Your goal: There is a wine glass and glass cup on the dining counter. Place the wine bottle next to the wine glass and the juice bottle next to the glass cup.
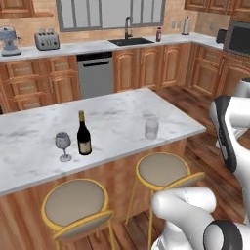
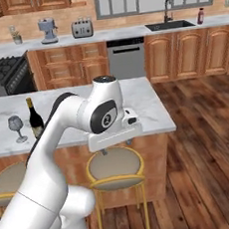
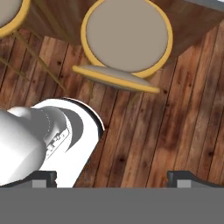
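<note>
A: What sits on the long white-grey marbled dining counter (image 1: 117, 114) with the wooden base?

B: A tall, nearly black glass wine bottle (image 1: 84, 134) with a slim neck, gold-tan top and pale label. It stands upright just beside a small clear stemmed wine glass (image 1: 63, 146) with a round bowl and flat foot. The glass is on the bottle's left in both base views.

A: And the tumbler?

B: The short clear straight-sided glass cup (image 1: 152, 129) stands well apart from them, nearer the counter's right end, alone.

A: The juice?

B: A squat maroon juice bottle (image 1: 158, 34) with a maroon cap stands far back on the pale rear worktop, right of the black sink (image 1: 131, 42).

A: Where is the two-finger gripper (image 3: 111, 177)?

B: Off the counter, in front of its near edge. The hand view looks down along it on a round beige-cushioned stool (image 3: 127, 37) with a glossy yellow rim and legs, and on dark striped wooden floorboards (image 3: 175, 122). So the hand hangs above the stool, well away from both bottles.

A: Its jaws?

B: The two dark fingertips (image 3: 186, 177) stand wide apart at the bottom of the hand view, with nothing between them.
</note>
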Robot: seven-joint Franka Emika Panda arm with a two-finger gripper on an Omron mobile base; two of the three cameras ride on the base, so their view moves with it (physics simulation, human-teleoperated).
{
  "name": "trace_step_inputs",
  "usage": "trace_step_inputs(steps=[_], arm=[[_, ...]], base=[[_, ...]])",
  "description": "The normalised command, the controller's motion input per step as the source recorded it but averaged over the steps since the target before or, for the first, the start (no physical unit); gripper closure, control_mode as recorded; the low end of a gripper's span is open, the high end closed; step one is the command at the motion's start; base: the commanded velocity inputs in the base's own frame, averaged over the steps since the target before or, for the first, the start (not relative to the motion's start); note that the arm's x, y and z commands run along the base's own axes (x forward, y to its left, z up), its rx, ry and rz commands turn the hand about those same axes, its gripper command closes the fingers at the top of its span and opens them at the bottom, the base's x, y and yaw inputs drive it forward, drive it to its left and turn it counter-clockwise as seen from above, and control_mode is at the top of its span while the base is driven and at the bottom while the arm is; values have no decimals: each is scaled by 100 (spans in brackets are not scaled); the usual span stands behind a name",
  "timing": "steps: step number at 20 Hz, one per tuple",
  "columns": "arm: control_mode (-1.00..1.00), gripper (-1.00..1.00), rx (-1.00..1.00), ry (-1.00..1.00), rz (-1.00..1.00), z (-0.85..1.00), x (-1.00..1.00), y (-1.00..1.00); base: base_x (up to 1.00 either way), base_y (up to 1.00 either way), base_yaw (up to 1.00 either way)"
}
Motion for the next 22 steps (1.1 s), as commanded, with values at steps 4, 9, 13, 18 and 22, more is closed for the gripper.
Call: trace_step_inputs(steps=[4,9,13,18,22], arm=[[100,-100,0,0,0,0,0,0],[100,-100,0,0,0,0,0,0],[100,-100,0,0,0,0,0,0],[100,-100,0,0,0,0,0,0],[100,-100,0,0,0,0,0,0]], base=[[36,-64,0],[38,-63,0],[42,-61,0],[43,-61,0],[42,-62,0]])
